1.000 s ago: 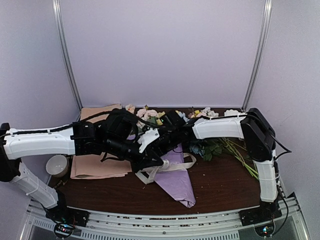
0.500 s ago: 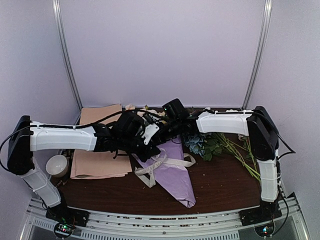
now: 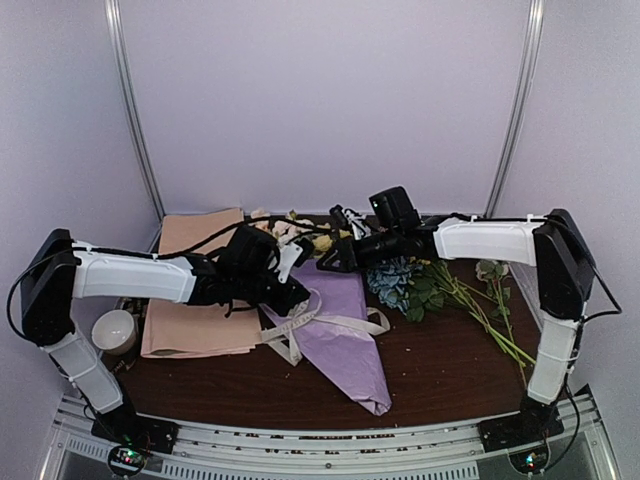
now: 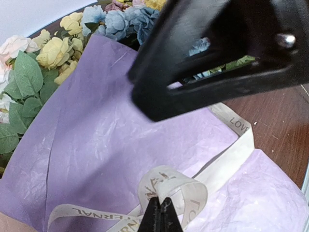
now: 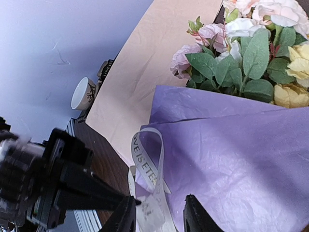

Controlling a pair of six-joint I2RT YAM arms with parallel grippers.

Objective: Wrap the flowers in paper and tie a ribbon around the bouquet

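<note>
Top view: the wrapped bouquet [image 3: 345,335] lies flat, the ribbon [image 3: 345,322] looped across it.

Left wrist: the left gripper [image 4: 158,215], tips pressed together, pinches the ribbon's loop.

Right wrist: the right gripper [image 5: 157,215] hangs spread over a loose strand.

Tying appears under way; the next move likely calls for catching the free end.

**Bouquet partly out of sight**

From above, the left tool [image 3: 293,297] and right tool [image 3: 330,263] cover most of the flowers [image 3: 285,227] at the wide end of the bouquet [image 3: 350,340]. Lettering on the ribbon [image 3: 330,325] across the bouquet is too small to read there. Both wrist views cut off the bouquet's narrow tip.
</note>
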